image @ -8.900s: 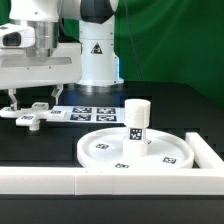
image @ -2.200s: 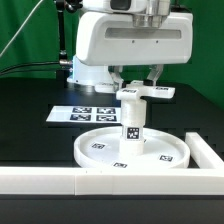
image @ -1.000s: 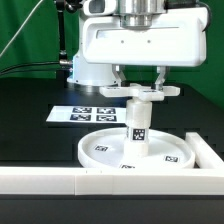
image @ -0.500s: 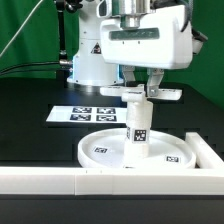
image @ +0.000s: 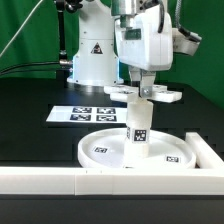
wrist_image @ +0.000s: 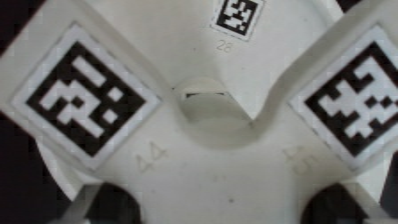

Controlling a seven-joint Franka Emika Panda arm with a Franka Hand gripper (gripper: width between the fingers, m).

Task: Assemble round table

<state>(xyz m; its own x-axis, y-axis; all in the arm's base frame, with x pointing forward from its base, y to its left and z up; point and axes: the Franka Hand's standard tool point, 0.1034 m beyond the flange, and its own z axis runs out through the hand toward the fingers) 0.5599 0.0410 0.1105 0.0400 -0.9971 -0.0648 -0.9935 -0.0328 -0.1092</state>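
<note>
The large rimmed round disc [image: 135, 150] lies on the table near the front. The short cylindrical post [image: 138, 127] stands upright on its middle, tags on its side. My gripper [image: 146, 92] is shut on the flat cross-shaped piece [image: 146, 93], which sits level on top of the post. In the wrist view the cross-shaped piece [wrist_image: 205, 130] fills the picture, with two large tags and a small hole in its middle. My fingertips show only as dark corners at the edge of that view.
The marker board [image: 88, 113] lies flat behind the disc toward the exterior view's left. A long straight white rail [image: 60, 180] runs along the front, and another white rail [image: 211, 155] bounds the exterior view's right. The robot base [image: 92, 60] stands at the back.
The wrist has turned about its vertical axis over the post, and the cross-shaped piece has turned with it. Earlier still, the gripper carried the cross from the exterior view's left to the post.
</note>
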